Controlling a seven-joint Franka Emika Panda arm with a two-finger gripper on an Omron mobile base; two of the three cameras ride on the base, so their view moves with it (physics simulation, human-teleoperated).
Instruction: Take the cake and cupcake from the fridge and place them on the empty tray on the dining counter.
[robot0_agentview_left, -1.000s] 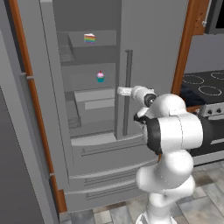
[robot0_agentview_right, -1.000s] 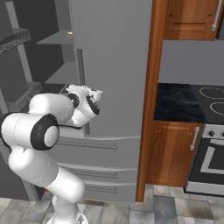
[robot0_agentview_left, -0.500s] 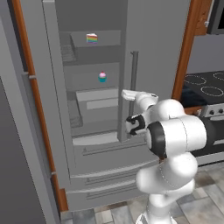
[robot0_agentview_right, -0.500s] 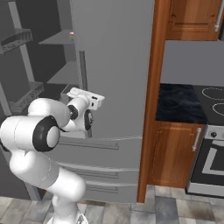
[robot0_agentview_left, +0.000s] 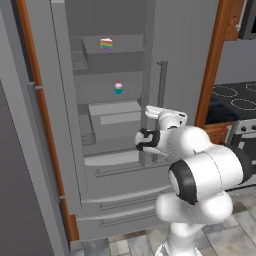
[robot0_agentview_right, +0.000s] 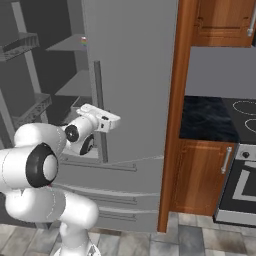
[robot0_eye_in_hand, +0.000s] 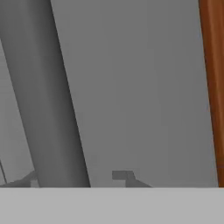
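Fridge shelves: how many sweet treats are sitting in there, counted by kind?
cake slices: 1
cupcake: 1
Total: 2, both inside the open fridge, on separate shelves, the slice above.

upper shelf (robot0_agentview_left: 117, 50): inside the fridge (robot0_agentview_left: 190, 65), carries the cake (robot0_agentview_left: 106, 44)
lower shelf (robot0_agentview_left: 107, 95): under the cake's shelf, carries the cupcake (robot0_agentview_left: 118, 88)

The fridge (robot0_agentview_left: 195, 55) looks smooth matt grey metal; the cabinet side (robot0_agentview_right: 175, 125) just beyond is brown grained wood; the floor (robot0_agentview_right: 200, 240) shows grey stone tiles.
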